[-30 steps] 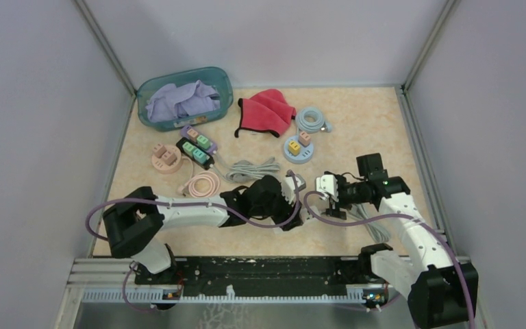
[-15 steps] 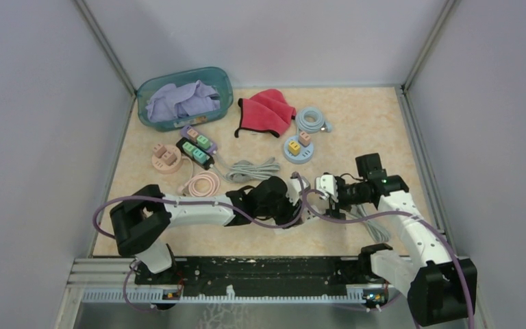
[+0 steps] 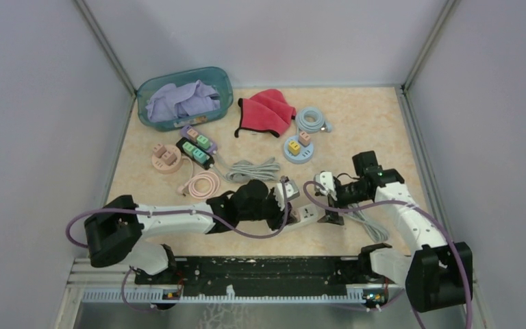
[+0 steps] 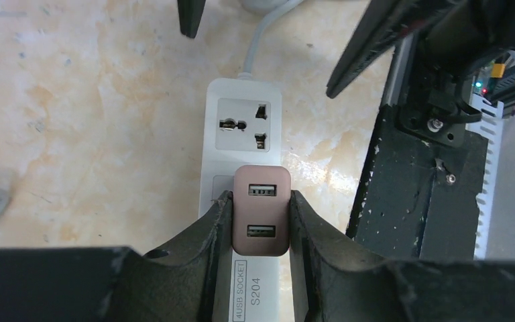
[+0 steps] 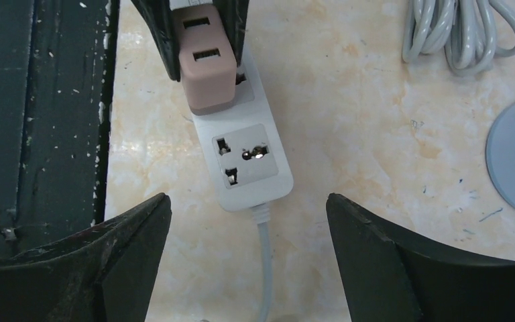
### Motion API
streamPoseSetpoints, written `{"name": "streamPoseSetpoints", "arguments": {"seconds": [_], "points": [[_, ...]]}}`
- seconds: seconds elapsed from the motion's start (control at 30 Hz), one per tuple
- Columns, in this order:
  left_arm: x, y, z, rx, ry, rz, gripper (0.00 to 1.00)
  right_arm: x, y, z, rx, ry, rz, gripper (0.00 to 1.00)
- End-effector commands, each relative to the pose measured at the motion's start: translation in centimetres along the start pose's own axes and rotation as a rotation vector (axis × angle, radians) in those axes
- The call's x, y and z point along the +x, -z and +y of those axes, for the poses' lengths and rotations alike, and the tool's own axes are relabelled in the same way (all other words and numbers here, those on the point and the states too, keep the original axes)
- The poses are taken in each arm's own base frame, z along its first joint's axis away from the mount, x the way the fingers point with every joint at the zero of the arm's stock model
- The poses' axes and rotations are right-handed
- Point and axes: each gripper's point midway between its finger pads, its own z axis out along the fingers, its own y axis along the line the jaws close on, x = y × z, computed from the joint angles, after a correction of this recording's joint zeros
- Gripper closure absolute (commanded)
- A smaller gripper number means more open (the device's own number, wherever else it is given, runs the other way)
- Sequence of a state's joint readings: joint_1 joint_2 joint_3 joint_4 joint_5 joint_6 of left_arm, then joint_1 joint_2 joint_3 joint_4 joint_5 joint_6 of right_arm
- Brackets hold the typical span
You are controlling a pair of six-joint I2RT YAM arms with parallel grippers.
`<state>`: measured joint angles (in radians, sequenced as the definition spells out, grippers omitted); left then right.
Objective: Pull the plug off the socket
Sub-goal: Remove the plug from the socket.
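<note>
Left claw squeezes the plug, ready to pull

The left claw (image 4: 260,201) is shut tight on both sides of the plug (image 4: 261,218), which looks pushed into the socket strip (image 4: 245,127) near the front of the tabletop (image 4: 74,121). I think the pull should go straight out, not tipped, so the pins do not jam. The plug is a small pink-brown block, smooth, with round corners. The strip is long, white, shiny plastic with a grey cord (image 5: 263,268). The right claw (image 5: 247,201) hangs wide open over the cord end, holding nothing. It could press the light strip down so it does not lift
</note>
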<state>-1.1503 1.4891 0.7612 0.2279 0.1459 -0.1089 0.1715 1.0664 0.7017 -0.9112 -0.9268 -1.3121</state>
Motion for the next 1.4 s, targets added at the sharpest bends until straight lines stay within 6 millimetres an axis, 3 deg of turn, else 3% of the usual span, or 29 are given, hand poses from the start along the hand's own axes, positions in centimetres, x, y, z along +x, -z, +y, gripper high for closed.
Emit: {"name": "streamPoseSetpoints", "arguments": {"seconds": [0.0,0.03,0.07,0.23,0.4,0.57,0.7,1.37], "points": [[-5.8,2.1,-1.9,0.087,-0.206,-0.305,1.00,-3.0,0.4,-0.6,-0.021,0.003,-0.115,0.13],[-6.0,2.3,-2.0,0.090,-0.238,-0.330,1.00,-3.1,0.3,-0.5,-0.026,0.000,-0.125,0.03],[-6.1,2.5,-2.0,0.092,-0.266,-0.346,1.00,-3.3,0.3,-0.5,-0.029,0.002,-0.136,0.01],[-5.8,2.5,-2.1,0.106,-0.357,-0.372,1.00,-2.7,-0.4,-0.8,-0.010,0.005,-0.134,0.01],[-5.9,3.1,-2.8,0.139,-0.392,-0.448,1.00,-2.1,-2.6,0.1,-0.056,0.049,-0.055,0.01],[-5.9,3.6,-3.0,0.146,-0.397,-0.472,1.00,-1.5,-3.5,-0.2,-0.058,0.064,-0.015,0.02],[-5.9,4.1,-3.1,0.150,-0.398,-0.494,1.00,-0.8,-4.0,0.1,-0.073,0.076,0.009,0.07],[-5.8,4.6,-3.0,0.139,-0.376,-0.525,1.00,-1.1,-4.4,0.6,-0.098,0.180,0.031,0.42]]}}
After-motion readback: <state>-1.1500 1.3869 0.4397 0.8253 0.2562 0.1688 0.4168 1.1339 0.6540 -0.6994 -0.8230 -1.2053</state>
